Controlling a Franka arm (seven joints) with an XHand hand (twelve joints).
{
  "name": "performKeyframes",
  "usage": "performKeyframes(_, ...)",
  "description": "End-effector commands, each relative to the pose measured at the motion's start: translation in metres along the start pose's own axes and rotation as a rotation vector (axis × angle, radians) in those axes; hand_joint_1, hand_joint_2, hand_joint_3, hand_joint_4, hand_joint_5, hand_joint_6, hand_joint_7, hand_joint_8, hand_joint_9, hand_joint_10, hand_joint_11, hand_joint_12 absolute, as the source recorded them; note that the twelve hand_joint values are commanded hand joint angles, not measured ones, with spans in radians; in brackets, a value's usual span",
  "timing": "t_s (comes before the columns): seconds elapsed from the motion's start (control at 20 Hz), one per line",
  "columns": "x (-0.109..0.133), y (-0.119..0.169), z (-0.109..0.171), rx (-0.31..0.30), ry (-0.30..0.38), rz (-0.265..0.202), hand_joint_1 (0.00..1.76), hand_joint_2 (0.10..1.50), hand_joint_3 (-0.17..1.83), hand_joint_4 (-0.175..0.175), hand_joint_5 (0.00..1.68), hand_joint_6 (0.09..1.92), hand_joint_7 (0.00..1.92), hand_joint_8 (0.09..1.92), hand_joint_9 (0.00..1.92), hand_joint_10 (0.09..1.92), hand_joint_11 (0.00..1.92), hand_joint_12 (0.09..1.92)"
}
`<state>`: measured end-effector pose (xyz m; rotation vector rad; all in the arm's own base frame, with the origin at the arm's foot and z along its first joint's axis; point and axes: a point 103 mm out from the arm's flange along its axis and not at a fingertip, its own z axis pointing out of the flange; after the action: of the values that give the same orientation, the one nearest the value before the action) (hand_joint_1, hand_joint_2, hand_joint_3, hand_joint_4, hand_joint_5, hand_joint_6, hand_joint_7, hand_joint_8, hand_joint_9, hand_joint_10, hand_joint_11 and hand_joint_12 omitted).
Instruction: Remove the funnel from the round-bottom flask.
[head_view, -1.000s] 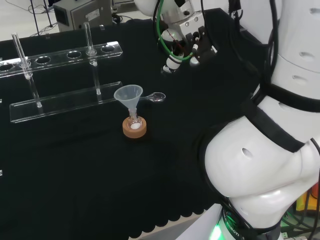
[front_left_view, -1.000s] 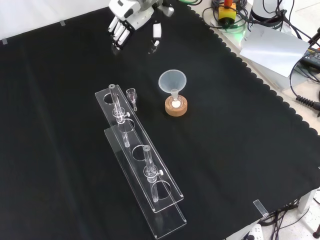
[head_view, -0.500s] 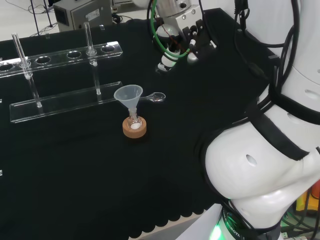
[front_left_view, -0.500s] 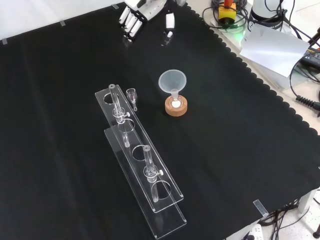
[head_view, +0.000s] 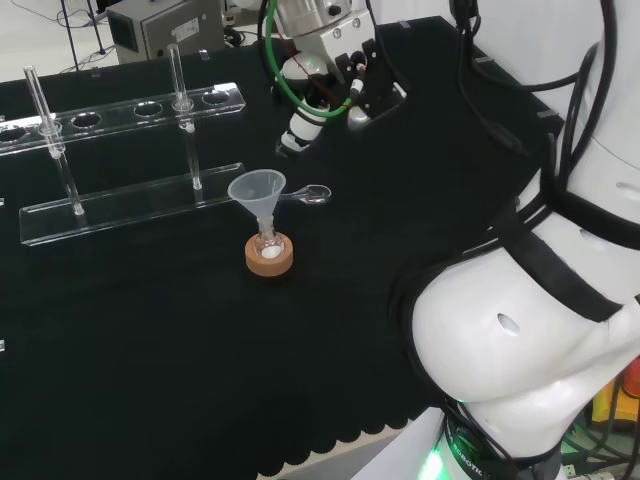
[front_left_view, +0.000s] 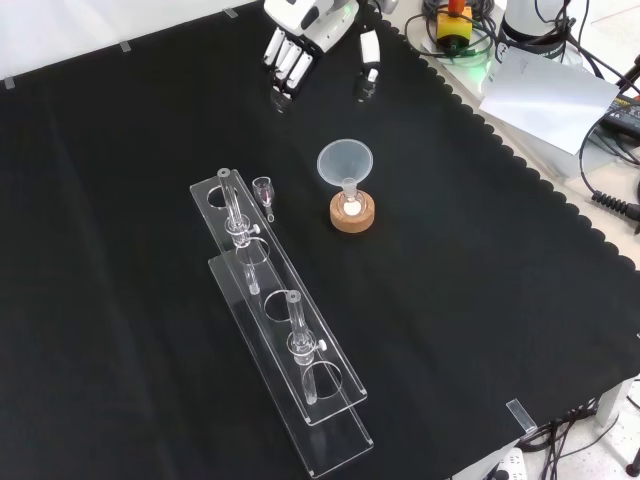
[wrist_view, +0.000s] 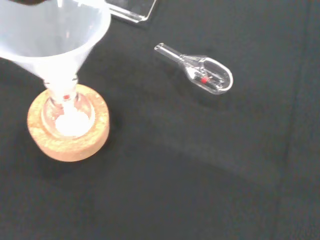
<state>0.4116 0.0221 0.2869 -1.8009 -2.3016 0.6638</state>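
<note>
A translucent funnel sits with its stem in a small round-bottom flask that holds white powder. The flask rests on a cork ring. The hand hovers above the cloth, up and to the right of the funnel in the head view, well apart from it. Its fingers hang straight and its thumb stands off to the side. It is open and holds nothing.
A small clear glass scoop lies beside the flask. A clear plastic rack with two upright tubes stands to the left in the head view. The arm's white links rise at the right.
The hand has moved left and slightly down in the head view, closer to the funnel. Funnel, flask and scoop have stayed where they were.
</note>
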Motion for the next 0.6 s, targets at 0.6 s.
performKeyframes(0.6,0.053,0.044,0.015,0.225,-0.026,-0.098,0.48,0.64,0.33,-0.017,0.06,0.09,0.0,0.53,0.14,0.77,0.25,1.48)
